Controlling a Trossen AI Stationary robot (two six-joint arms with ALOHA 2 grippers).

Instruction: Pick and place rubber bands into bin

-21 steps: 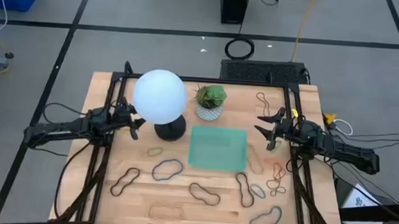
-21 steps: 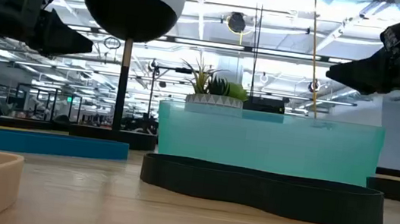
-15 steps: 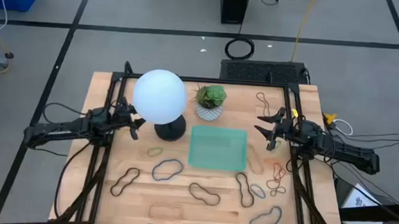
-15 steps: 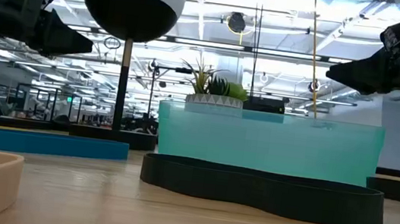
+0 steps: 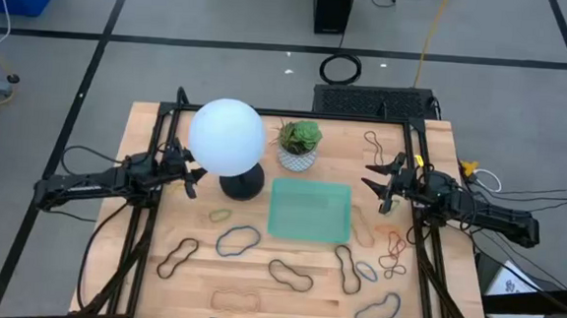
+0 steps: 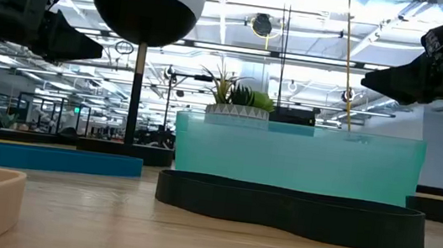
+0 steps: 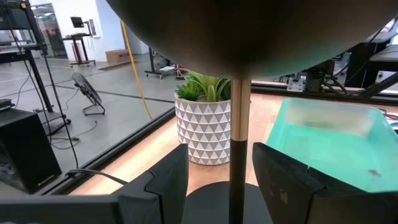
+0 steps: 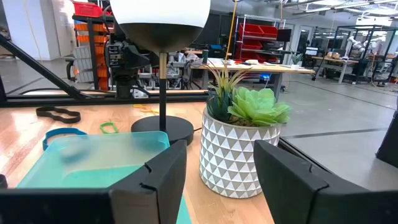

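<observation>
The left hand (image 5: 196,176) hovered with fingers spread and empty beside the lamp (image 5: 227,141), and the right hand (image 5: 379,182) hung likewise wide and empty just beyond the bin's (image 5: 309,209) right edge. Nothing had shifted over the last moments: both arms kept the same pose above the bench (image 5: 147,131). The rubber bands (image 5: 237,240) lay scattered on the wood in front of and to the right of the bin, which looked empty. By my reading, the picking had not yet started.
</observation>
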